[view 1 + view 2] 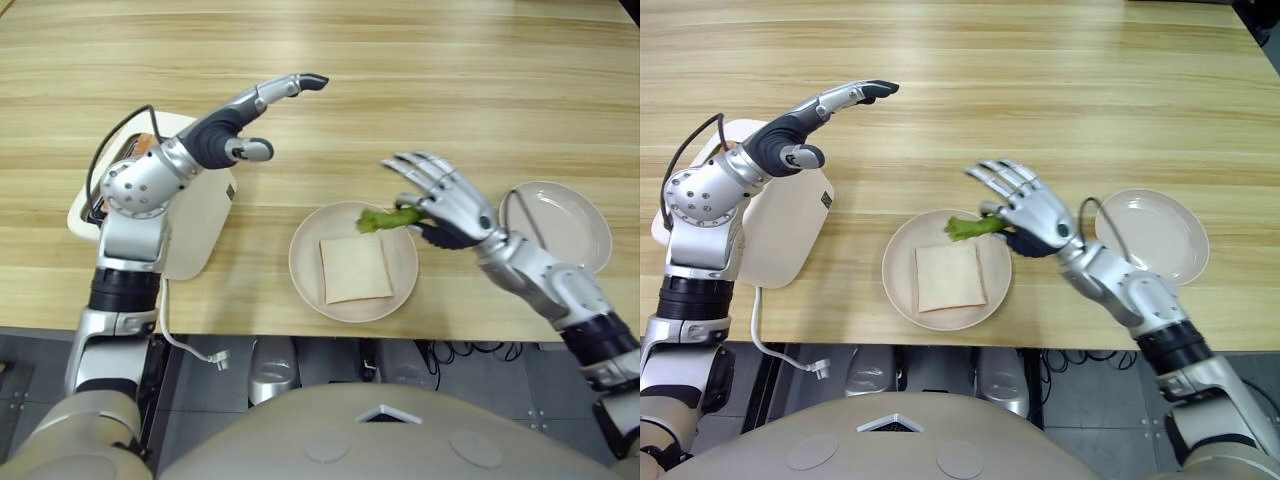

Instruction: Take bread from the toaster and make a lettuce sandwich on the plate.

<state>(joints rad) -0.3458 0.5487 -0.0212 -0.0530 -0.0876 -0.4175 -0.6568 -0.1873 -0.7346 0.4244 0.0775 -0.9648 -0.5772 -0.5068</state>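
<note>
We see the left hand (228, 128) raised above the toaster (196, 232) at the left of the tabletop (450, 80), its fingers stretched out and together with nothing in them. The right hand (447, 200) pinches a lettuce leaf (386, 218) between thumb and fingers while the other fingers fan out straight; the leaf hangs over the far right rim of the plate (301, 262). On that plate a slice of bread (355, 270) lies flat, just beside the leaf, and we cannot tell whether the two touch. A second plate (592, 218) sits further right, near the right wrist. In the left eye view a brown edge shows at the toaster's top beside the left forearm; it may be a slice, but we cannot say. The forearm covers most of the toaster's top. The right eye view gives us the toaster's cord and its plug (820, 368) hanging clear below the tabletop's near edge
</note>
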